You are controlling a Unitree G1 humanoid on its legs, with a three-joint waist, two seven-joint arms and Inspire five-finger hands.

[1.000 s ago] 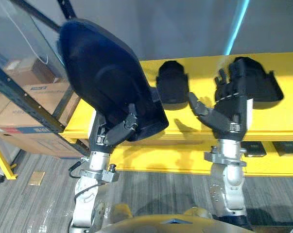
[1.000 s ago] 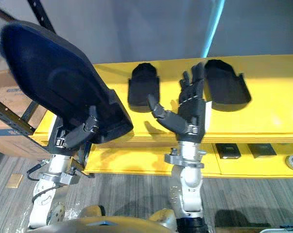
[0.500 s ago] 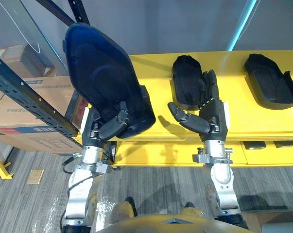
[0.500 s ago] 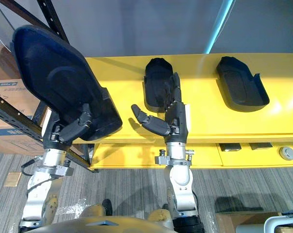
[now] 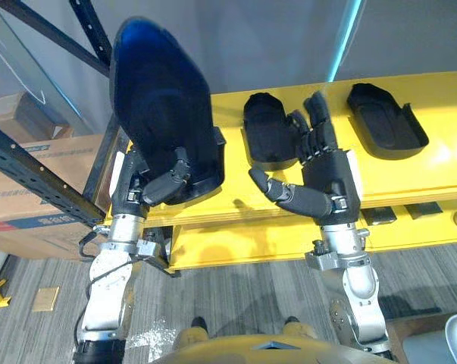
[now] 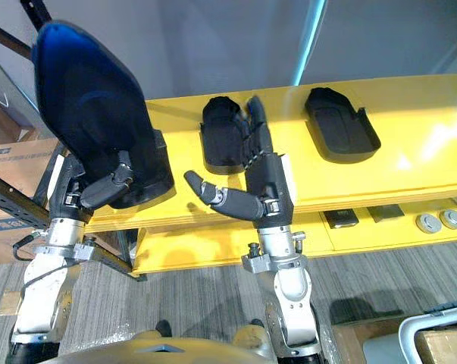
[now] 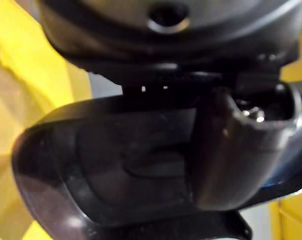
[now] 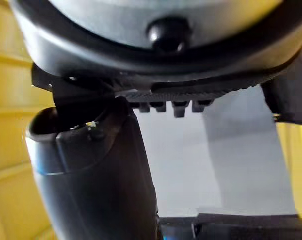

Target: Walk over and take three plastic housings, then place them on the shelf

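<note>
My left hand point(image 5: 148, 189) is shut on a large dark plastic housing point(image 5: 161, 98), held upright above the left end of the yellow shelf point(image 5: 440, 152). In the left wrist view the thumb point(image 7: 231, 150) presses on that housing point(image 7: 115, 165). A second dark housing point(image 5: 264, 136) lies on the shelf top in the middle, a third point(image 5: 383, 120) further right. My right hand point(image 5: 319, 178) is open in front of the shelf, its straight fingers reaching over the middle housing's right edge and its thumb spread to the left. It holds nothing.
A dark metal rack beam point(image 5: 31, 163) and cardboard boxes point(image 5: 16, 220) stand at the left. Small dark parts point(image 5: 380, 216) and round pieces point(image 6: 440, 220) lie on the lower yellow shelf. A grey bin point(image 5: 448, 341) sits on the floor at lower right.
The whole view has swung. The held housing now stands more upright. The open right hand, before the right housing a second ago, is now by the middle one.
</note>
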